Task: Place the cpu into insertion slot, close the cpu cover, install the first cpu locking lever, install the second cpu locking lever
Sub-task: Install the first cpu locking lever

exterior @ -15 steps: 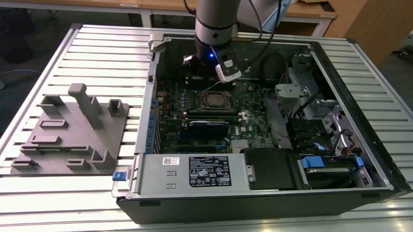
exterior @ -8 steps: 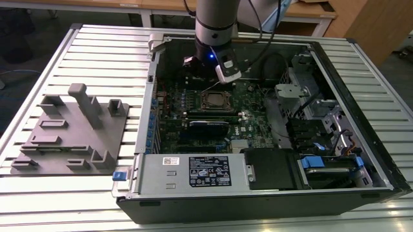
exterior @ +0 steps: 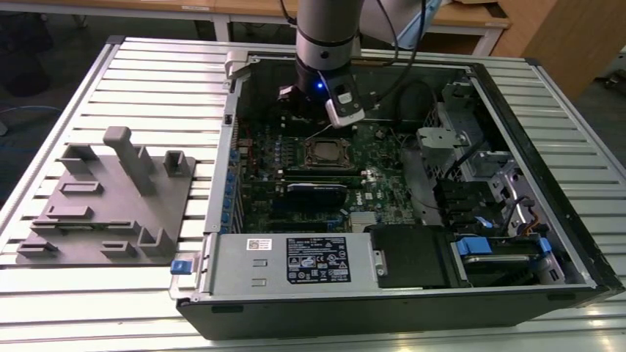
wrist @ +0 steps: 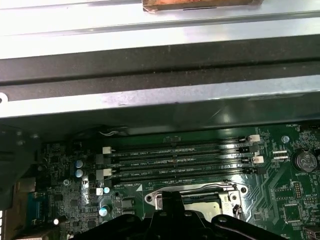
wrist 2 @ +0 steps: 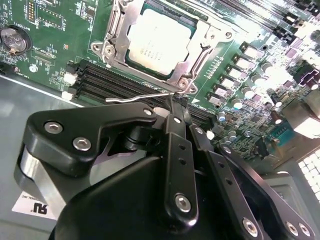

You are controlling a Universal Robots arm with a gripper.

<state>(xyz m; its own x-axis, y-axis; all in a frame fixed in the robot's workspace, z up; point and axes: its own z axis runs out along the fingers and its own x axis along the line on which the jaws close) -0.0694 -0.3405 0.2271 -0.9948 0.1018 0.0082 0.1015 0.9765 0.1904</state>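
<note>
1. Second wrist view: the gripper [wrist 2: 174, 106] has its two black, bolted fingers drawn narrow, tips together, just beside the socket's near corner
2. The cpu [wrist 2: 157, 42], a flat square with a pale silvery-grey matte top, lies seated in the socket, near the fingertips but apart from them
3. The cpu cover [wrist 2: 116, 32], a thin bright metal frame with a square opening, lies flat around the cpu's edges
4. A locking lever [wrist 2: 132, 98], a thin steel wire with a bent end, runs between the fingertips and the socket; whether tips and wire touch cannot be told
5. Exterior view: the wire stands tilted up from the socket toward the gripper [exterior: 311, 114], inside the open computer case [exterior: 391, 312], which rests on a slatted metal table [exterior: 146, 73]
6. The motherboard [wrist 2: 50, 45] is glossy green, with long black memory slots [wrist 2: 105, 80] beside the socket; a grey moulded fixture [exterior: 108, 198] lies on the table, at the exterior view's left of the case
</note>
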